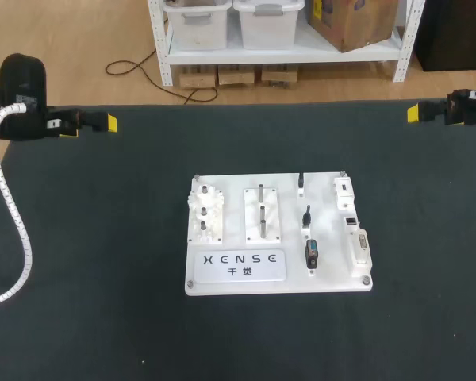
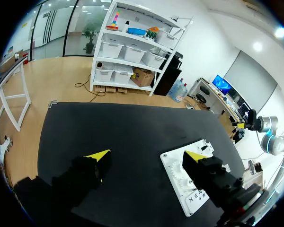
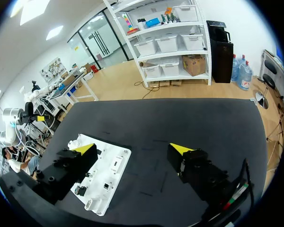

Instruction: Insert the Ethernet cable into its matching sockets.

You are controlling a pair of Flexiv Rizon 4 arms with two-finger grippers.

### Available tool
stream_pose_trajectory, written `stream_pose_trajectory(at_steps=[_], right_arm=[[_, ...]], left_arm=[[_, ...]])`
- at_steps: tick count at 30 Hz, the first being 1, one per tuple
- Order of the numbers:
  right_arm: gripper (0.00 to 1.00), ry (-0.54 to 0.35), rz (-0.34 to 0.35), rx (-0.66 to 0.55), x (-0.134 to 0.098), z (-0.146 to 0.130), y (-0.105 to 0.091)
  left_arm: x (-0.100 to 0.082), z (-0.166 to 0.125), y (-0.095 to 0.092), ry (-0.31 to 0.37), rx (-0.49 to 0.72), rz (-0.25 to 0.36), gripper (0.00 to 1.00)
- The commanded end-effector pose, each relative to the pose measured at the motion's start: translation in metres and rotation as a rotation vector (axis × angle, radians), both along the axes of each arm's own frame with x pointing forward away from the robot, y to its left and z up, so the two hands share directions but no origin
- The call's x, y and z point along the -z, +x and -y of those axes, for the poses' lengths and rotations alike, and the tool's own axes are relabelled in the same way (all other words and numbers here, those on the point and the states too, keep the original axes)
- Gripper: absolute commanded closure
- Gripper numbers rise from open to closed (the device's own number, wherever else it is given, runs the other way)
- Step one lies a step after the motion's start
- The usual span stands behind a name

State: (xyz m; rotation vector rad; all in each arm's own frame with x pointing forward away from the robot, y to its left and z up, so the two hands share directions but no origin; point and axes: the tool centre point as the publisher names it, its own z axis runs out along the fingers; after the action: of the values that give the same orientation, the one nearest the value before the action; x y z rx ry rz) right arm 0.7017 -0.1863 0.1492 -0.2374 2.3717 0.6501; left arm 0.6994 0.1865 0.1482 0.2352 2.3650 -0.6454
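A white practice board (image 1: 278, 274) lies flat in the middle of the black table. Along its right side sit a small dark socket (image 1: 351, 221) and a longer white connector (image 1: 360, 247). Three small black plug-like parts stand near its middle (image 1: 307, 216), the nearest one (image 1: 311, 254) with red and blue marks. I cannot make out a cable. My left gripper (image 1: 105, 123) hangs over the far left of the table, open and empty (image 2: 146, 156). My right gripper (image 1: 416, 113) hangs over the far right, open and empty (image 3: 132, 149). Both stand well away from the board (image 2: 177, 172) (image 3: 111, 175).
The board's left half carries a white gear block (image 1: 205, 213) and a plate with upright pegs (image 1: 262, 213). A white ribbed hose (image 1: 16, 230) from my left arm hangs along the table's left edge. Bare black mat (image 1: 103, 262) surrounds the board.
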Motion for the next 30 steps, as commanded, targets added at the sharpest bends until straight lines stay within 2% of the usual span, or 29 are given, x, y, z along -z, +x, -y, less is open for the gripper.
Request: stream_pose_trajectory(at_steps=[1,11,16,23,28,30], right_arm=[[0.0,-0.002,0.0,0.001,0.0,0.0,0.0],[0.0,-0.002,0.0,0.001,0.0,0.0,0.0],[0.0,-0.002,0.0,0.001,0.0,0.0,0.0],[0.0,-0.002,0.0,0.001,0.0,0.0,0.0],[0.0,-0.002,0.0,0.001,0.0,0.0,0.0],[0.0,-0.002,0.0,0.001,0.0,0.0,0.0]], left_arm=[[-0.001,0.001,0.0,0.007,-0.004,-0.006,0.0],[-0.001,0.001,0.0,0.007,-0.004,-0.006,0.0],[-0.003,0.021,0.005,0.043,0.239,0.107,0.0],[-0.009,0.06,0.004,-0.007,0.659,0.255,0.0],[-0.004,0.093,-0.015,-0.055,0.964,0.361,0.0],[-0.002,0.101,-0.024,-0.074,1.048,0.403,0.0]])
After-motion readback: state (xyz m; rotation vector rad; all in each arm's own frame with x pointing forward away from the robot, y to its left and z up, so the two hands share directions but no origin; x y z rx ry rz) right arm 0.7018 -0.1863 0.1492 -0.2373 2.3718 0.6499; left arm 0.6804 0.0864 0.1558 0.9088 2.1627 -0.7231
